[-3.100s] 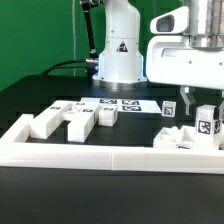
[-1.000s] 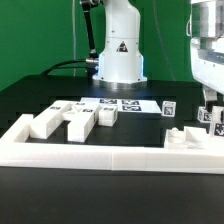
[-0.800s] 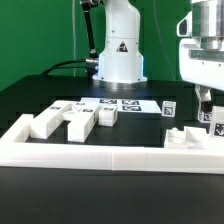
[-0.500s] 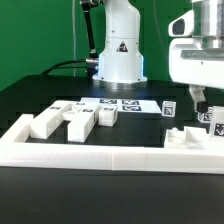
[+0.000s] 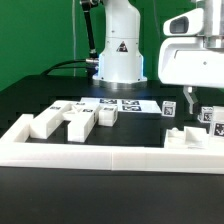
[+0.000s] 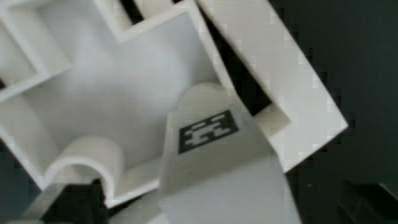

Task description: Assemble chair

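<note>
- A long low white border wall (image 5: 110, 157) runs across the front of a black table (image 5: 100, 200) and turns back at the exterior view's left.
- Just behind that wall, on the exterior view's left, lies a loose cluster of white blocky plastic chair parts (image 5: 78, 124). They lie side by side, and a crosspiece joins the two long bars.
- On the exterior view's right, just behind the wall, lies a white notched plastic chair part (image 5: 188, 139), well apart from the cluster.
- Behind the notched part stands a tagged white block (image 5: 212, 117). A small tagged white block (image 5: 169, 108) stands farther toward the middle.
- The arm's two-finger gripper (image 5: 205, 100) hangs over this right-hand group under a bulky white wrist housing.
- One dark finger (image 5: 191, 98) shows between the two tagged blocks. The other finger seems to sit at the frame's edge.
- The jaws stand spread wide and hold nothing.
- The wrist view looks closely down on a white square bar with a black-and-white tag (image 6: 214, 130). Next to it is a flat white plate with angular cut-outs (image 6: 125, 80).
- Farther back, near the middle of the table, the marker board (image 5: 122, 103) lies flat.
- Behind it rises the big white robot arm base (image 5: 118, 55), which carries a triangular warning sticker.
- A green backdrop (image 5: 40, 40) closes the scene.
</note>
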Action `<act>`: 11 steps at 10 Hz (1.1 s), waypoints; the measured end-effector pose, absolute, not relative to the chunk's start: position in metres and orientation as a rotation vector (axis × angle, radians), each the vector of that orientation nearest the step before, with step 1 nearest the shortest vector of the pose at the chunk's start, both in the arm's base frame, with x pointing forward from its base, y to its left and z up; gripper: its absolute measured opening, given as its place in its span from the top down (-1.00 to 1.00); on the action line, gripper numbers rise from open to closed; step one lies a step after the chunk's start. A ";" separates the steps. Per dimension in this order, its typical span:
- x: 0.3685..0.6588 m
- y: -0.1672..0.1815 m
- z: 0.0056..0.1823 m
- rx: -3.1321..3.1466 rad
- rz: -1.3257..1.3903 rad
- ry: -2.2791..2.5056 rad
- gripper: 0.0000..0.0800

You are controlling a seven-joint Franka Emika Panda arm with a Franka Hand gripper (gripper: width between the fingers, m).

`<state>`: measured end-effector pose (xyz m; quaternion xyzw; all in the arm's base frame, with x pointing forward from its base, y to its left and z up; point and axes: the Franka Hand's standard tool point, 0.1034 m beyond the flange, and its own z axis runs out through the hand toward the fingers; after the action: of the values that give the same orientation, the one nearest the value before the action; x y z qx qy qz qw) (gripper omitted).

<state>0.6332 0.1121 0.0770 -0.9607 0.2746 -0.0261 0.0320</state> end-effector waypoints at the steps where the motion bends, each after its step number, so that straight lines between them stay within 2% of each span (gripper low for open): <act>1: 0.633 0.113 0.077 -2.978 -0.082 0.794 -0.62; 2: 0.632 0.114 0.076 -3.000 -0.084 0.739 -0.62; 4: 0.632 0.113 0.076 -2.998 -0.085 0.744 0.06; 5: 0.632 0.109 0.076 -3.009 -0.087 0.733 0.24; 11: 0.632 0.095 0.077 -2.944 -0.080 1.039 0.24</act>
<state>0.6318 0.0948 0.0766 -0.9426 0.3328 -0.0256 0.0092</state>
